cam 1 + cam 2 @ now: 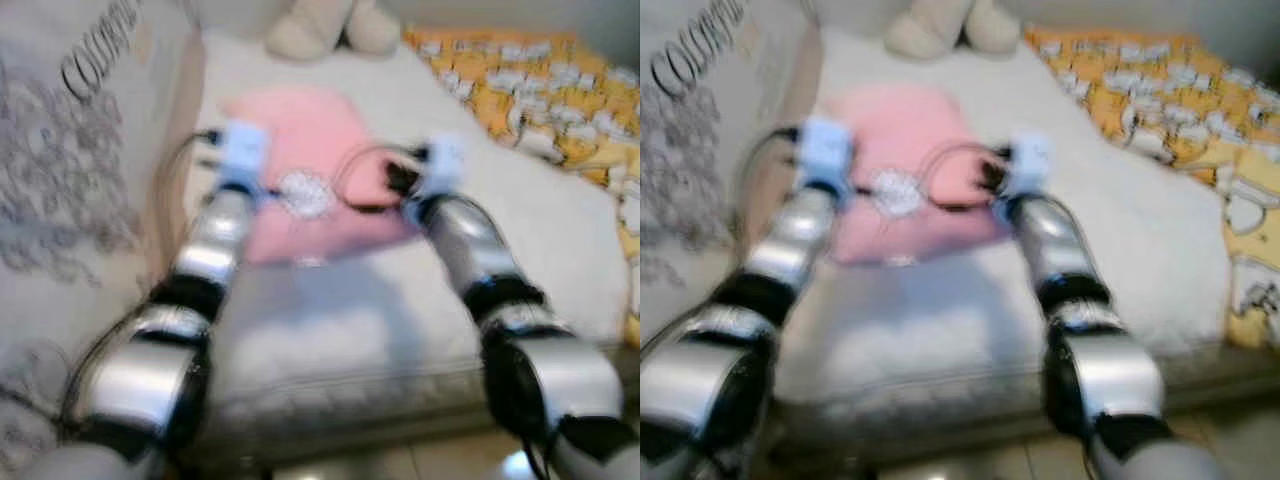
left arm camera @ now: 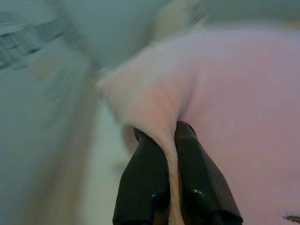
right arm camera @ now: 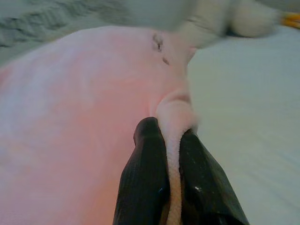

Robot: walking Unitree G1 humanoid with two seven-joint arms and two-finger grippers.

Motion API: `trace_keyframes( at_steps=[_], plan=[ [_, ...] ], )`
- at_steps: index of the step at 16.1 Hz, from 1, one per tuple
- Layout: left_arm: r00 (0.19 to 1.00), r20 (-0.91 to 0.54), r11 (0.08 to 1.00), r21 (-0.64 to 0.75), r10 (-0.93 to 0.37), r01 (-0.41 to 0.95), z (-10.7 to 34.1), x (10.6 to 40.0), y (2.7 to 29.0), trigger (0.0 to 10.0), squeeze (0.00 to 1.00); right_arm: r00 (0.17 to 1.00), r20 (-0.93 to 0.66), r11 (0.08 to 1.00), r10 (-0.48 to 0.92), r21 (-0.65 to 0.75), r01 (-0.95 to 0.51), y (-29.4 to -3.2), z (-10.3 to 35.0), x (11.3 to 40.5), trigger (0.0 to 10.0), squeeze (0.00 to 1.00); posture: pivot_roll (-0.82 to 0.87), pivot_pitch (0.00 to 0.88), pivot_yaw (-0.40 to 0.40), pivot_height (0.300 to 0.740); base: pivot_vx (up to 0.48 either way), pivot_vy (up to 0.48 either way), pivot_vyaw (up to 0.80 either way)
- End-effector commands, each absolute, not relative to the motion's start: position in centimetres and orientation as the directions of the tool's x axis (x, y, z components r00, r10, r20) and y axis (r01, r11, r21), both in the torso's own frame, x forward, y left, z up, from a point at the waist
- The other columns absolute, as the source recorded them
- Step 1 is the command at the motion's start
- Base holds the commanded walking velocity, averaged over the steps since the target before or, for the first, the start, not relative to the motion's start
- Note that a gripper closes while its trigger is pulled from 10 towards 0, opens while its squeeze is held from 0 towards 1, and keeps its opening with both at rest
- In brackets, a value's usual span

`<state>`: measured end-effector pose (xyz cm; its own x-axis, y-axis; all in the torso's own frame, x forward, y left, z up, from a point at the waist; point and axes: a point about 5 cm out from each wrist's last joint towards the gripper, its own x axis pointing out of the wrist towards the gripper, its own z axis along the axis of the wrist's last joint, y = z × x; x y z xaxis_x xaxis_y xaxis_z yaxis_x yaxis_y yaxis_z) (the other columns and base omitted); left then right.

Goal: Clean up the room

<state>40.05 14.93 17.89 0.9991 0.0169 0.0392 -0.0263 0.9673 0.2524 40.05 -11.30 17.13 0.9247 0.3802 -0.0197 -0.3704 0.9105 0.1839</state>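
A pink pillow of soft, fleecy cloth lies on a white fluffy bed cover, with a pale round motif near its middle. Both arms reach over it. The wrist views give what the blurred head views cannot: the left claw is clamped on a raised fold at the pillow's left edge, and the right claw is clamped on a bunched ridge at its right edge, the cloth pinched between the black fingers. A cream plush toy sits at the bed's far end. An orange patterned quilt lies to the right, a grey lettered cushion to the left.
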Motion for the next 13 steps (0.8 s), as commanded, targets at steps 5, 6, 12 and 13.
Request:
trace_keyframes(
  at_steps=[5,6,12,13],
  plan=[
    [0.984,0.129,0.889,0.427,0.122,-0.166,20.4,40.8,18.7,10.0,0.00,0.930,-0.065,0.891,0.362,0.316,-0.325,-10.9,15.6,39.9,10.0,0.00,0.08,0.052,-0.078,0.740,0.000,0.000,0.00],
    [0.984,0.132,0.863,0.475,0.123,-0.172,20.7,40.8,19.3,10.0,0.00,0.929,-0.074,0.876,0.362,0.368,-0.312,-10.2,15.0,39.7,10.0,0.00,0.09,0.071,-0.084,0.740,0.000,0.000,0.00],
    [0.982,0.166,0.764,0.620,0.092,-0.177,21.8,40.9,20.3,10.0,0.00,0.892,-0.157,0.872,0.424,0.338,-0.355,-7.5,12.2,38.2,10.0,0.00,0.17,0.187,-0.069,0.740,0.000,0.000,0.00],
    [0.983,0.161,0.762,0.625,0.087,-0.170,21.7,40.9,20.3,10.0,0.00,0.889,-0.158,0.873,0.430,0.322,-0.365,-7.3,12.2,38.2,10.0,0.00,0.18,0.198,-0.067,0.740,0.000,0.000,0.00]
  ],
)
